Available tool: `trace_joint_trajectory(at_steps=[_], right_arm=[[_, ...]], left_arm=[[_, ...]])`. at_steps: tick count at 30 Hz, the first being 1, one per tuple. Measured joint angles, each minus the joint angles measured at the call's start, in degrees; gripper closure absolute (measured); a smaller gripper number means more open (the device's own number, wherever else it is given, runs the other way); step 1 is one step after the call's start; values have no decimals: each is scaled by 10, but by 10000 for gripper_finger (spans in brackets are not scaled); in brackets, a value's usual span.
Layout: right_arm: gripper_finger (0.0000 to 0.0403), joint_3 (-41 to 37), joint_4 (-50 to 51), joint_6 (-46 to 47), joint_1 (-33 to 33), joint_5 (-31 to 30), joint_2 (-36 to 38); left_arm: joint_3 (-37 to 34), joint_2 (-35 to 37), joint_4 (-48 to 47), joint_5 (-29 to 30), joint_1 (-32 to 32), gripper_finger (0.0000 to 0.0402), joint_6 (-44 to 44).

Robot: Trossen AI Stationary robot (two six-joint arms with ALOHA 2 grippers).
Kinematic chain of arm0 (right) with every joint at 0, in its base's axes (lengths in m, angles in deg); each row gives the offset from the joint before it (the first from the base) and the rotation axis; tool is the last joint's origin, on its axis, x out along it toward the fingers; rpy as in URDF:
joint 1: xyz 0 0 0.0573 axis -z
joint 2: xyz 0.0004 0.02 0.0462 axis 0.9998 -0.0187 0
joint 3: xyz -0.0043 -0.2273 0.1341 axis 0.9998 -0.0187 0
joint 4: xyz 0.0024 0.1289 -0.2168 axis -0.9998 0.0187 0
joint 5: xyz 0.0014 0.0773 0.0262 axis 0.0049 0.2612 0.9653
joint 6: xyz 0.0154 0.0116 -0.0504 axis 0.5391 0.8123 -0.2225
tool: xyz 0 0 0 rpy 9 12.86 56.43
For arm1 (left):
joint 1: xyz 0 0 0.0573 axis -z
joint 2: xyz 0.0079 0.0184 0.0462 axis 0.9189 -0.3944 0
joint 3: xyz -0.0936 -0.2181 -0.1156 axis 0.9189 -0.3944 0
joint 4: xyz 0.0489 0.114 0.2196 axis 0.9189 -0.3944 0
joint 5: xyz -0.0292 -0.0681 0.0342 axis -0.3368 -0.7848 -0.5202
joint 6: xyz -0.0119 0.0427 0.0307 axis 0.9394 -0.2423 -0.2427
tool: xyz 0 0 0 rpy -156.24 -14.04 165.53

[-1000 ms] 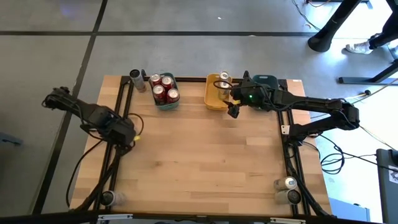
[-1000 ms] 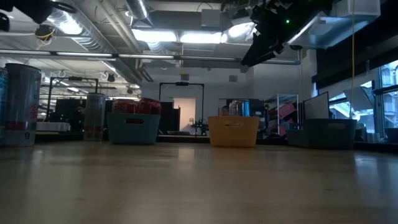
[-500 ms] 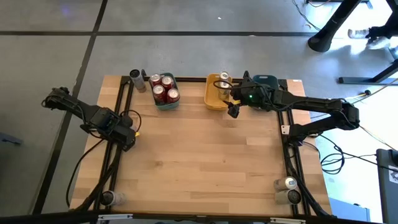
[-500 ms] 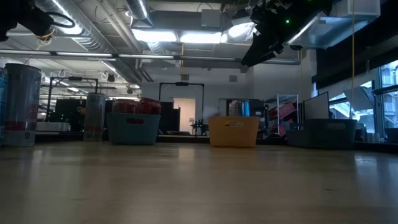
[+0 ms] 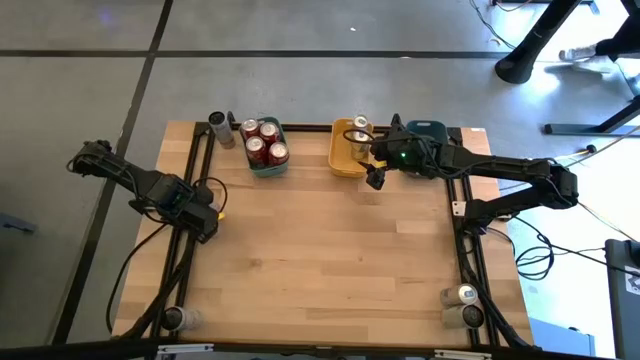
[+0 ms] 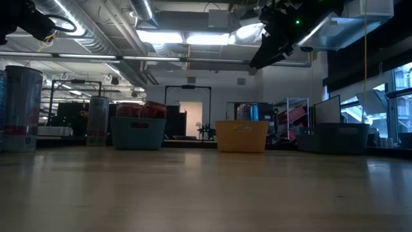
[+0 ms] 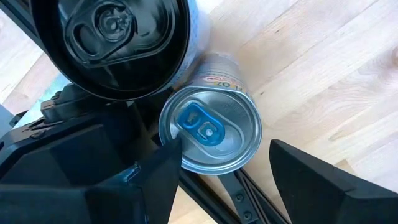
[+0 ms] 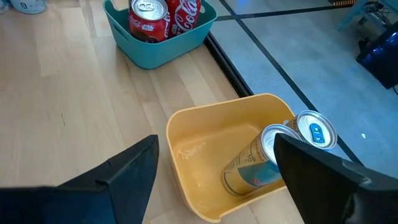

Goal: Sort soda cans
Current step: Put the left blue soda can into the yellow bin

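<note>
High view: you see the left gripper [image 5: 205, 222] at the left table edge, a little lower and closer to the wooden table [image 5: 330, 260] than one second before; the right gripper [image 5: 376, 178] has not moved. Its fingers are wide open and empty, hanging just beside the yellow plastic tray [image 8: 205, 134], which holds two gold soda cans [image 8: 258, 163] standing upright. Farther beyond it the teal plastic tray [image 8: 158, 46] holds the red soda cans [image 8: 148, 17]. The left gripper is partly open and grips nothing; directly under its fingers stands a silver-topped can with blue tab [image 7: 210, 130], touching a bigger dark-topped can [image 7: 121, 37]. Black frame rails [image 5: 195, 170] run beside this gripper.
</note>
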Motion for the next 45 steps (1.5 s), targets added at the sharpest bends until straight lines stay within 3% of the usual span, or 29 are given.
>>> trace_joint_trajectory(at_steps=[13, 29, 45], right_arm=[[86, 0, -2, 0, 0, 0, 0], [86, 0, -2, 0, 0, 2, 0], [86, -33, -21, 2, 0, 6, 0]], left_arm=[[11, 1, 0, -11, -1, 160, -12], [39, 1, -6, 50, -1, 50, -43], [-12, -6, -5, 46, 0, 50, -72]])
